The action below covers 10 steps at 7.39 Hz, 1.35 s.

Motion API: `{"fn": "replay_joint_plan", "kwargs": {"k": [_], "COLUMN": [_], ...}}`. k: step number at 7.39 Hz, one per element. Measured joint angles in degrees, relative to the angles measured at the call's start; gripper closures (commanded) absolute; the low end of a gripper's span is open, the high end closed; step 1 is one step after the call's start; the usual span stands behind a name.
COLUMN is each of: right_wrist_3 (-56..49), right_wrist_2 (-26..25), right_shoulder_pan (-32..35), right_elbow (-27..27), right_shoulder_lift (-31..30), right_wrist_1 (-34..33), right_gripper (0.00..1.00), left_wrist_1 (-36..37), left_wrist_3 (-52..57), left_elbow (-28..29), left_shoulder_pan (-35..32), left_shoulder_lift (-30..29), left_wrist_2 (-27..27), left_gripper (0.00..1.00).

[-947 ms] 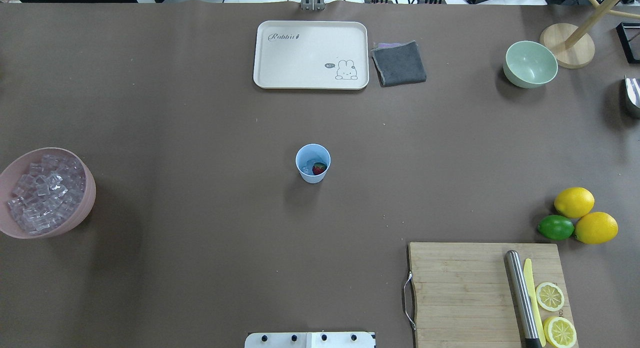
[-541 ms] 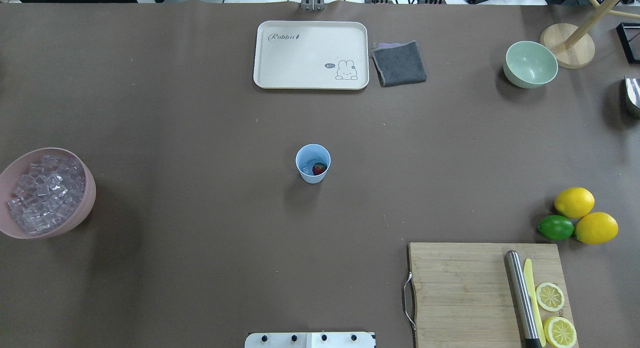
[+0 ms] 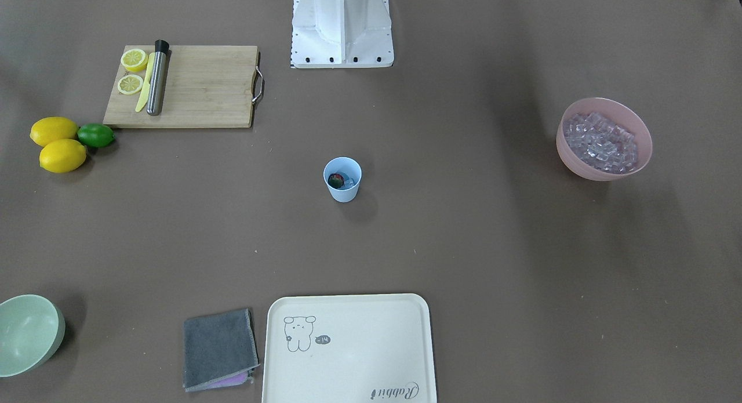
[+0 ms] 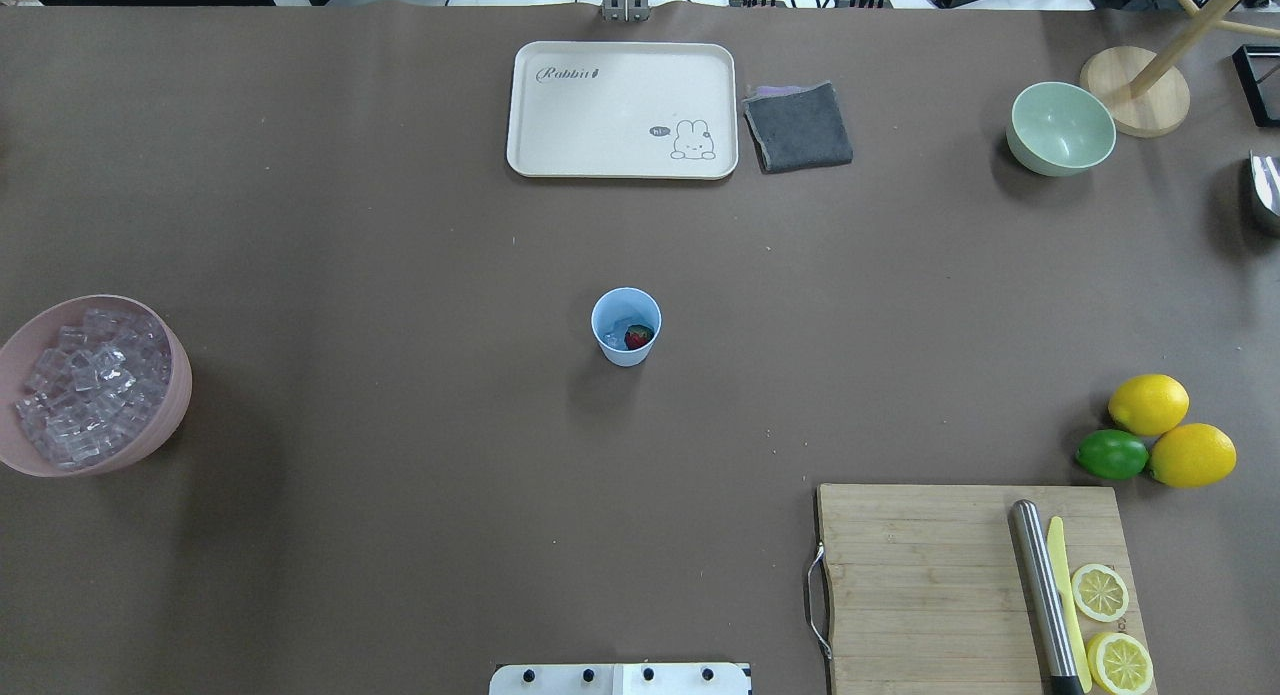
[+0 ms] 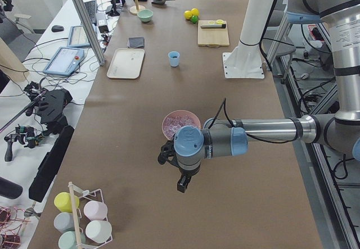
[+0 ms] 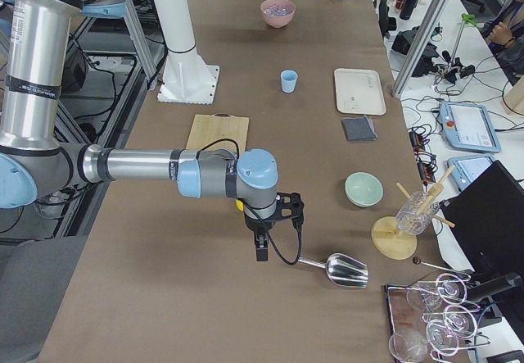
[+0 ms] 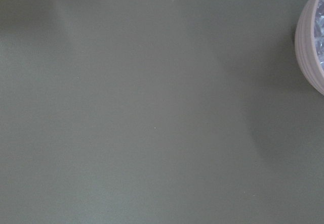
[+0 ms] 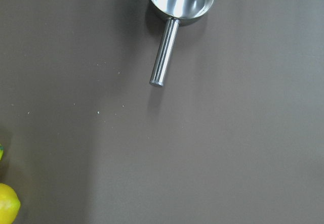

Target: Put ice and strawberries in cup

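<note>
You are looking at one light-blue cup [image 4: 626,325], standing upright in the middle of the table. One dark red strawberry [image 4: 638,337] is lying inside it, and a few cubes of ice [image 4: 613,333] are sitting beside the berry at the bottom, too small to count. Many more cubes are filling the one pink bowl [image 4: 181,375] at the robot's left.

Two whole lemons [image 4: 1148,403] and one lime [image 4: 1111,454] are touching in a cluster at the robot's right. Beside them one cutting board [image 4: 920,575] is carrying two lemon halves [image 4: 1099,592], one yellow knife [image 4: 1060,555] and one steel rod [image 4: 1035,575]. Along the far edge one cream tray [image 4: 620,110], one grey cloth [image 4: 798,125] and one pale green bowl [image 4: 1061,127] are lying in a row.

The cup is standing well apart from all of these, with wide brown table cover [image 4: 400,325] running out on every side of it.

The left gripper [image 5: 181,182] is hanging over the table past the pink bowl, towards the table's left end. The right gripper [image 6: 260,250] is hanging over the right end, near one steel scoop [image 6: 347,269] lying on the cover. Both are showing only in the side views, so I cannot tell whether their fingers are spread or closed.
</note>
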Motion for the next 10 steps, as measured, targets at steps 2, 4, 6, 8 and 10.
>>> {"fn": "replay_joint_plan", "kwargs": {"k": [2,4,6,8,10], "right_wrist_3": [-0.31,-0.5,-0.5,-0.47,-0.45], "right_wrist_2": [-0.28,-0.05,0.04,0.02,-0.01], "right_shoulder_pan": [0.1,0.12,0.13,0.13,0.22], "right_elbow": [-0.84,-1.71,-1.63,-1.31,0.16], "right_shoulder_lift": [-0.26,-0.15,-0.16,-0.2,-0.07], "right_wrist_1": [0.01,0.07,0.08,0.08,-0.03], "right_gripper": [0.0,0.0,0.0,0.0,0.0], "left_wrist_1": [-0.05,-0.07,-0.09,-0.14,-0.1], "left_wrist_3": [0.0,0.0,0.0,0.0,0.0], "left_elbow": [-0.01,-0.07,-0.09,-0.09,-0.09], "left_shoulder_pan": [0.03,0.05,0.03,-0.01,-0.03], "left_shoulder_lift": [-0.01,-0.01,-0.01,-0.01,-0.01], "left_wrist_2": [0.0,0.0,0.0,0.0,0.0], "left_gripper": [0.0,0.0,0.0,0.0,0.0]}}
